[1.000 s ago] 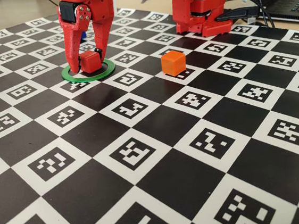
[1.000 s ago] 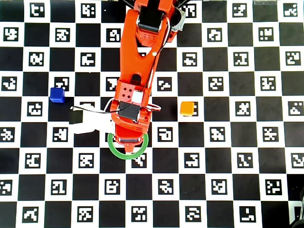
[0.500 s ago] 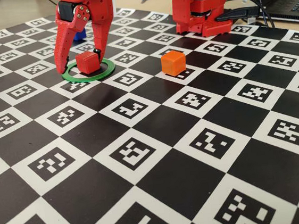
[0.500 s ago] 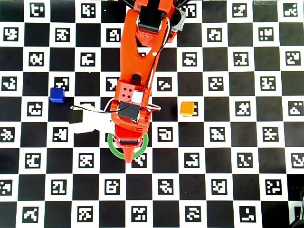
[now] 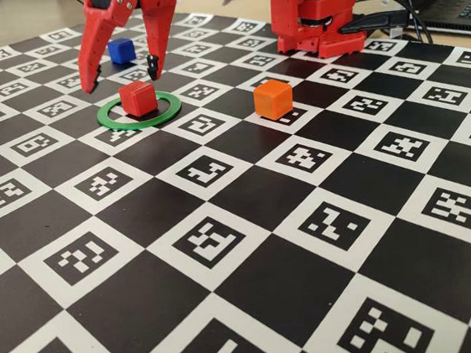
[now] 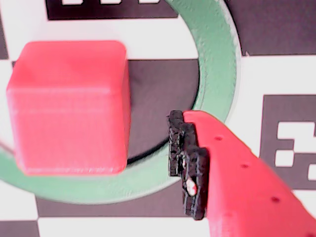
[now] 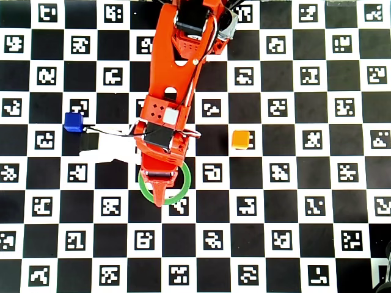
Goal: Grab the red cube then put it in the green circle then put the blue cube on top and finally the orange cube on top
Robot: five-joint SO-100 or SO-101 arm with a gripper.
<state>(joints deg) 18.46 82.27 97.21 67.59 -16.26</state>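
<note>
- The jaws (image 5: 122, 73) are held spread wide, empty, just above the red cube (image 5: 138, 98).
- The red cube is seated inside the green circle (image 5: 111, 118), directly beneath the jaws.

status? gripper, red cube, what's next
Gripper open, raised above the ring, holding nothing. Red cube sits inside green circle, off-centre. Blue cube and orange cube on the board, unobstructed.

- No readable words, numbers or brands anywhere.
- The checkered surface (image 5: 256, 292) around the pincer (image 5: 119, 71) bears only coded black-and-white marker patterns, not legible text.
</note>
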